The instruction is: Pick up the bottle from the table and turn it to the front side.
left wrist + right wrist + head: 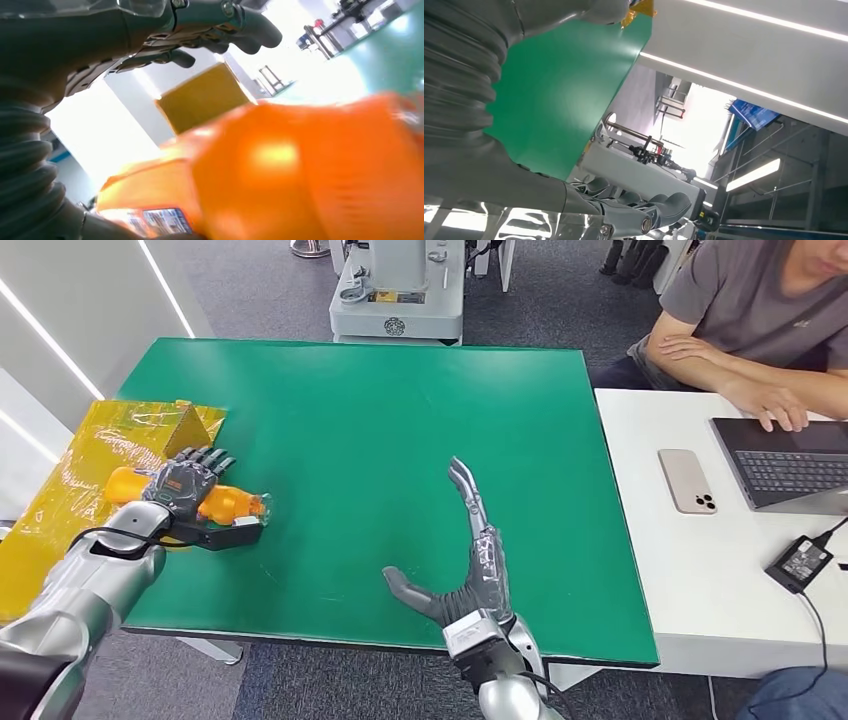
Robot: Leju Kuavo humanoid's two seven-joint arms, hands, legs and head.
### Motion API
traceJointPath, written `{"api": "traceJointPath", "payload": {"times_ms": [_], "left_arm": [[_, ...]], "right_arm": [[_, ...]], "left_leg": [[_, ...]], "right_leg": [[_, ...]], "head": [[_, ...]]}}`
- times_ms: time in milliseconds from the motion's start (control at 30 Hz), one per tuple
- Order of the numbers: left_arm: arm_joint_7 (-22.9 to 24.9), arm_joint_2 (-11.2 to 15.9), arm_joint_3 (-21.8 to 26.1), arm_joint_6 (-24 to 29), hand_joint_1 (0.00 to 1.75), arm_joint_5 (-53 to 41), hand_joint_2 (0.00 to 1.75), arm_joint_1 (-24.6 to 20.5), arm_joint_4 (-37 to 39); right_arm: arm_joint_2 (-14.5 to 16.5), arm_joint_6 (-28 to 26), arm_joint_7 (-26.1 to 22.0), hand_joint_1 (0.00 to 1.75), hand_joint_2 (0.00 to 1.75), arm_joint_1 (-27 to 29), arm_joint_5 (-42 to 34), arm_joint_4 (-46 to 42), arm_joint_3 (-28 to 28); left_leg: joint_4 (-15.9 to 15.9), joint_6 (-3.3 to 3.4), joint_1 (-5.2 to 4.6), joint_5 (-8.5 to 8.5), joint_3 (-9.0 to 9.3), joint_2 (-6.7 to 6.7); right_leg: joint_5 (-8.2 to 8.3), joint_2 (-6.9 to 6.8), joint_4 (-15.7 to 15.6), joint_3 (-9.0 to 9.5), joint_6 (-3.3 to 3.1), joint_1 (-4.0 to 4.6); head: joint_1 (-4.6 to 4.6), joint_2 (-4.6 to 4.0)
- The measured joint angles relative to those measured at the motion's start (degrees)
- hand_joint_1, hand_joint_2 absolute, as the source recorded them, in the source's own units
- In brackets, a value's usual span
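An orange bottle lies on its side at the left edge of the green table. My left hand is open over it, fingers across the top and thumb underneath toward the base end. Up close in the left wrist view, the orange bottle is blurred, with a label near its base and my fingers stretched out above it. My right hand stands open on edge near the table's front, fingers stretched forward, thumb out to the left, holding nothing. The right wrist view looks across the green table past my fingers.
A yellow wrapped box sits just left of the bottle, partly off the table. A white side table at the right carries a phone, a laptop and a charger. A person sits there typing. A grey machine base stands behind.
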Motion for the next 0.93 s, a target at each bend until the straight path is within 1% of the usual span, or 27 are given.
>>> {"api": "traceJointPath", "payload": {"times_ms": [300, 433, 533, 567, 633, 733, 833, 867, 900, 933], "left_arm": [[0.5, 4.8, 0.2, 1.5, 0.00, -1.8, 1.75, -5.1, -0.6], [0.3, 7.1, 1.0, 2.8, 0.00, -1.8, 1.75, -5.9, -1.3], [-0.7, 8.3, 2.1, 4.7, 0.00, -0.2, 1.75, -6.0, -2.0], [-1.7, 8.5, 2.6, 5.8, 0.00, 1.0, 1.75, -5.8, -2.3], [-5.6, 8.6, 4.6, 8.8, 0.00, 5.4, 1.75, -4.8, -3.5], [-14.5, 7.5, 9.4, 12.5, 0.00, 14.0, 1.75, -1.7, -7.7], [-23.1, 4.6, 14.1, 11.6, 0.00, 24.9, 1.75, 1.8, -13.9], [-24.7, 3.4, 15.3, 11.0, 0.00, 27.7, 1.75, 2.6, -16.0], [-25.5, 2.3, 16.2, 10.3, 0.00, 29.7, 1.75, 3.3, -17.8], [-25.7, 1.8, 16.6, 10.1, 0.00, 30.5, 1.75, 3.6, -18.7]], "right_arm": [[0.0, 0.2, -0.5, 0.00, 1.75, 0.1, 0.3, 0.1, -0.2], [0.0, 0.8, -0.8, 0.00, 1.75, -0.1, 0.3, 0.5, -0.2], [0.0, 1.2, -1.0, 0.00, 1.75, -0.3, 0.3, 1.0, -0.2], [0.0, 1.2, -1.0, 0.00, 1.75, -0.5, 0.2, 1.1, -0.2], [0.0, 1.5, -1.2, 0.00, 1.75, -0.7, 0.1, 1.5, -0.2], [0.0, 2.1, -1.4, 0.00, 1.75, -1.3, 0.0, 1.9, -0.2], [0.0, 2.2, -1.4, 0.00, 1.75, -1.7, -0.5, 2.3, -0.2], [0.0, 2.2, -1.5, 0.00, 1.75, -1.9, -0.7, 2.4, -0.2], [0.0, 2.2, -1.5, 0.00, 1.75, -2.0, -0.8, 2.5, -0.2], [0.0, 2.2, -1.5, 0.00, 1.75, -2.1, -0.8, 2.5, -0.2]], "left_leg": [[0.0, -0.01, 0.03, 0.00, -0.01, 0.00], [0.0, -0.01, 0.02, 0.00, 0.00, 0.05], [0.0, -0.01, 0.02, 0.00, -0.01, 0.02], [0.0, -0.01, 0.02, 0.01, -0.01, 0.01], [0.0, -0.01, 0.01, 0.00, -0.01, 0.01], [0.0, -0.01, -0.01, 0.00, 0.00, 0.02], [0.0, 0.00, -0.02, 0.01, -0.02, -0.06], [0.0, 0.00, -0.02, 0.01, -0.02, -0.08], [0.0, 0.00, -0.02, 0.00, -0.03, -0.07], [0.0, 0.00, -0.02, 0.00, -0.03, -0.07]], "right_leg": [[0.00, 0.00, 0.0, 0.00, 0.00, 0.02], [0.00, 0.05, 0.0, -0.01, -0.01, 0.02], [-0.01, 0.01, 0.0, 0.00, -0.01, 0.02], [-0.01, 0.00, 0.0, 0.00, -0.01, 0.02], [-0.01, 0.01, 0.0, 0.00, -0.01, 0.01], [-0.01, 0.01, 0.0, -0.01, 0.00, -0.01], [0.00, -0.06, -0.1, 0.02, 0.00, -0.01], [0.00, -0.09, -0.1, 0.04, 0.00, -0.01], [0.00, -0.08, -0.1, 0.05, 0.00, -0.01], [0.00, -0.08, -0.1, 0.06, 0.01, -0.01]], "head": [[0.00, 0.00], [0.00, 0.00], [0.01, 0.00], [0.00, 0.00], [0.01, 0.00], [0.00, 0.00], [0.01, 0.00], [0.02, 0.00], [0.02, 0.00], [0.02, 0.00]]}}
